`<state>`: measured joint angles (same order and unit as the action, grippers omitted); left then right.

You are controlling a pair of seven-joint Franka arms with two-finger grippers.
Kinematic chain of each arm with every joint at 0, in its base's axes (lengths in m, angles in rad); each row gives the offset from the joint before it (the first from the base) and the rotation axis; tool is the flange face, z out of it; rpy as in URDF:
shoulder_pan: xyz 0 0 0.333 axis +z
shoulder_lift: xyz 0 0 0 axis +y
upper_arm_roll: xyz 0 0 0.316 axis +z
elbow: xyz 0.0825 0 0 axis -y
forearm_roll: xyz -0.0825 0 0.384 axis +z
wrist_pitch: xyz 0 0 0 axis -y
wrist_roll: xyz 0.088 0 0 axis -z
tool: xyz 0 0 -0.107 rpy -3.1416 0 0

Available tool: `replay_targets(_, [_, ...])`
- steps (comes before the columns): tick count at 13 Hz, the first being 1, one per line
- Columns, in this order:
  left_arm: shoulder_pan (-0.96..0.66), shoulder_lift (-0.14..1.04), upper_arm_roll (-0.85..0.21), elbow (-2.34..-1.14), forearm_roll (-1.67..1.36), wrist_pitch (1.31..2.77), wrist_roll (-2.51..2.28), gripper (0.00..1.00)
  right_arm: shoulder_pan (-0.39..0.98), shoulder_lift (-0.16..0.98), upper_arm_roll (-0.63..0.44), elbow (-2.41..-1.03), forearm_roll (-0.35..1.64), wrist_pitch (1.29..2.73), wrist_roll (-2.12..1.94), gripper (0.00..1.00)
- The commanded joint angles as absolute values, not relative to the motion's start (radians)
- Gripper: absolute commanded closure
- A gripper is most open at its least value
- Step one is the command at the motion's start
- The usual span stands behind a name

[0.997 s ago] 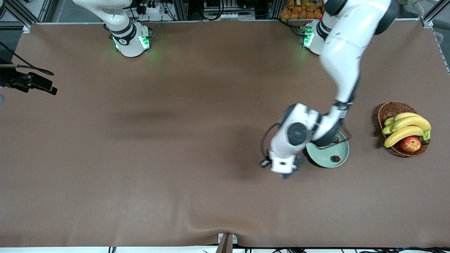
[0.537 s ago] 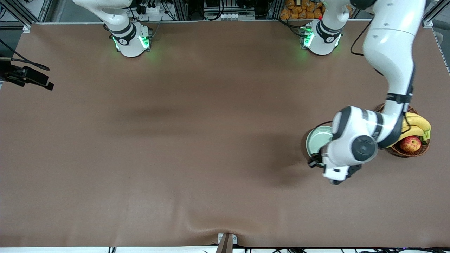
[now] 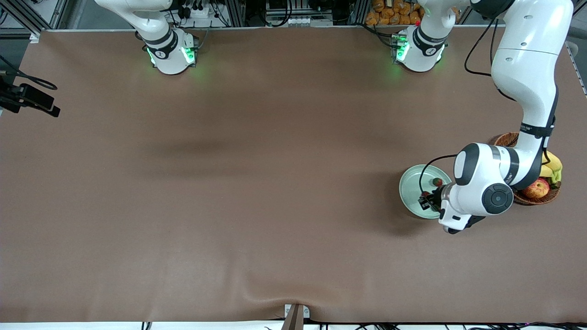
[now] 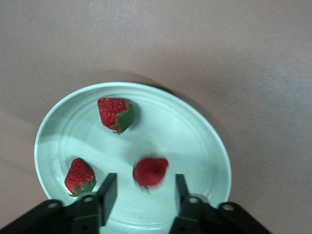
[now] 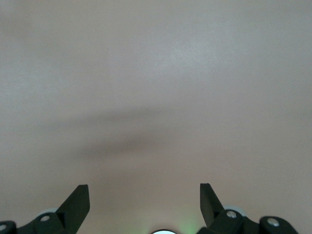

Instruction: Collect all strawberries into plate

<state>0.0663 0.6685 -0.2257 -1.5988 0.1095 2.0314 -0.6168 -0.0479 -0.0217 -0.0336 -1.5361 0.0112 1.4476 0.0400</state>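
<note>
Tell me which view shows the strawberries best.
Left wrist view: all three strawberries lie in the plate, ahead of the open left gripper. Front view shows only two; the arm hides the rest. Right wrist view shows none.

plate (image 4: 204, 141): pale mint-green | strawberries (image 4: 115, 113): red, speckled, green leafy caps | left gripper (image 4: 144, 195): black fingers | right gripper (image 5: 144, 201): black fingers | table (image 3: 229, 183): plain brown | basket (image 3: 506, 139): brown wicker | bananas (image 3: 552, 162): yellow | apple (image 3: 536, 189): red-yellow | arms (image 3: 527, 68): white, dark joints
</note>
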Motion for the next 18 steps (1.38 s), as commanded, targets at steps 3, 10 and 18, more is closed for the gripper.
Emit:
replay_targets(3, [0.075, 0.468, -0.233, -1.614, 0.129, 1.974, -0.548, 0.0, -0.054, -0.021, -0.021, -1.526, 0.0, 1.451, 0.025, 0.0])
replay_targets(10, [0.074, 0.157, -0.245, -1.62, 0.112, 1.818, -0.365, 0.0, -0.052, -0.018, -0.02, -1.525, 0.003, 1.505, 0.025, 0.0])
replay_targets(18, [0.075, 0.06, -0.241, -1.617, 0.049, 1.757, -0.256, 0.0, -0.054, -0.02, -0.021, -1.52, 0.002, 1.503, 0.025, 0.0])
